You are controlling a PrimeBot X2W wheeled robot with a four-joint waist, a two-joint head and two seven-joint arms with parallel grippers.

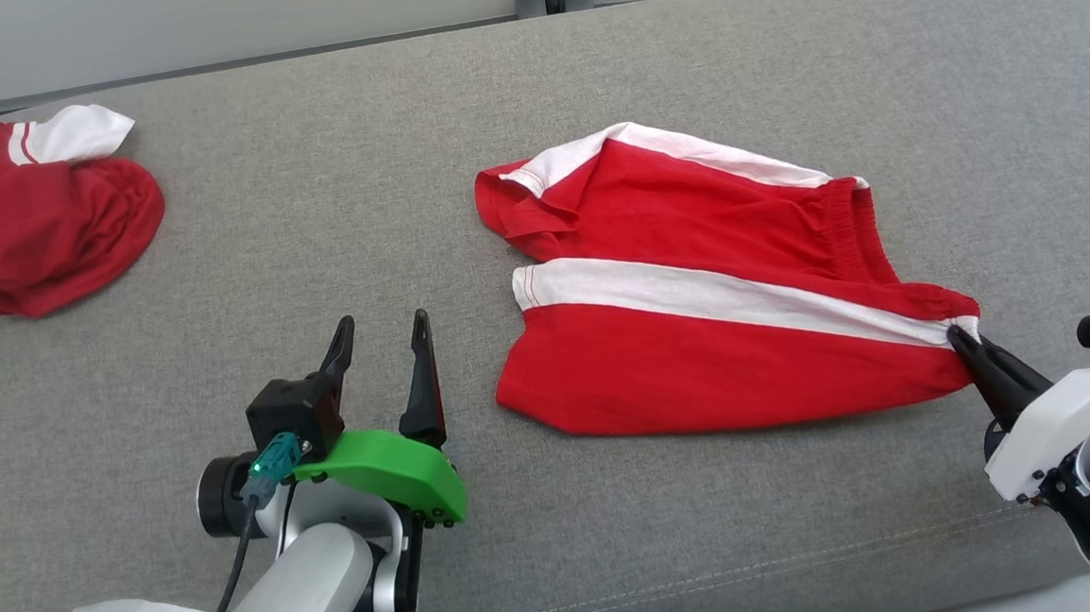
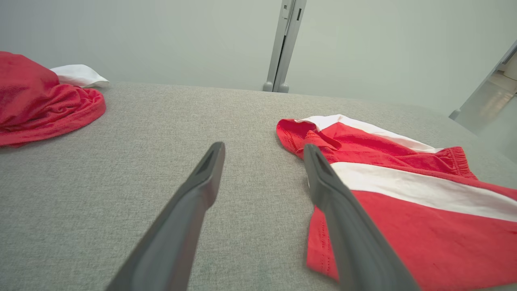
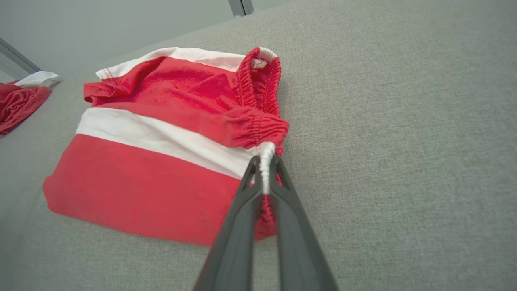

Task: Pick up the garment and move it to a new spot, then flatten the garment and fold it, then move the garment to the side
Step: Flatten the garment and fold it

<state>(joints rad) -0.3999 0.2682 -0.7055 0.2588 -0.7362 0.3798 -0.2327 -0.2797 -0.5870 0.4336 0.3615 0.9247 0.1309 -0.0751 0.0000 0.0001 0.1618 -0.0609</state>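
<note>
Nearest, the left gripper hovers over the bare grey fabric-covered bench with its jaws spread wide and nothing between them, while the right gripper has its jaws pinched shut on the waistband corner of the red-and-white shorts. The shorts lie mostly flat at the middle of the bench, just right of the left gripper. Farther off, at the left edge, sits a second crumpled red garment.
</note>
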